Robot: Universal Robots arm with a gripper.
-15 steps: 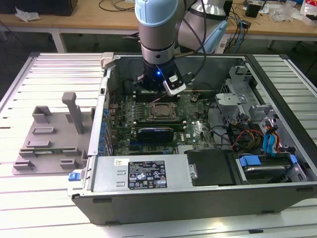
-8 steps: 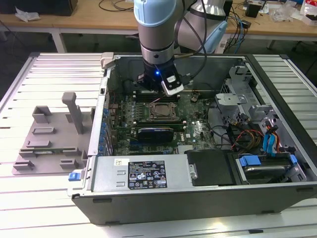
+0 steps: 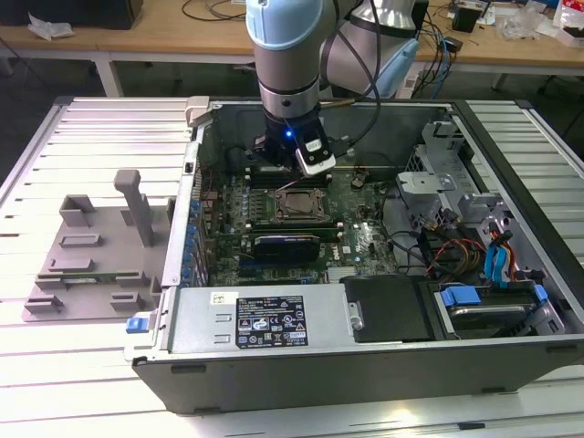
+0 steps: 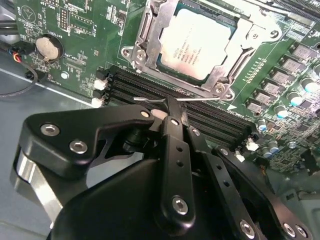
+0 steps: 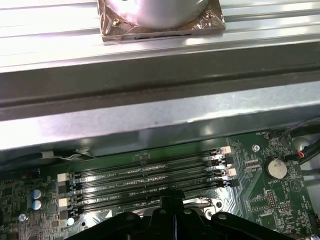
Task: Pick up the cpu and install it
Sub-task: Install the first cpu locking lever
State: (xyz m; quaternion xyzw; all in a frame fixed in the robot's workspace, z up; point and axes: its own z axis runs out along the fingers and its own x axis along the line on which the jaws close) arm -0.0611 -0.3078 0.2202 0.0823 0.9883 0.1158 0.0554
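Observation:
The cpu (image 4: 195, 42) is a silver-grey square chip lying flat in the metal-framed socket (image 4: 141, 47) on the green motherboard (image 4: 80, 25). In the exterior view the cpu (image 3: 299, 205) sits in the middle of the board, just in front of my gripper (image 3: 287, 172), which hangs low inside the case. In the second wrist view my gripper (image 4: 172, 106) has its black fingers (image 4: 175, 150) pressed together. Their tips meet a thin wire lever (image 4: 205, 99) running along the socket's edge. Whether the wire is clamped between them I cannot tell. The gripper (image 5: 172, 202) also shows beside the memory slots (image 5: 150, 175).
The open computer case (image 3: 274, 319) lies on a slatted white table (image 3: 100, 137). A grey plastic fixture (image 3: 91, 255) stands at the exterior view's left. Drive cages and cables (image 3: 474, 246) crowd the case's right side. A coin battery (image 4: 48, 47) sits near the memory slots (image 4: 145, 85).

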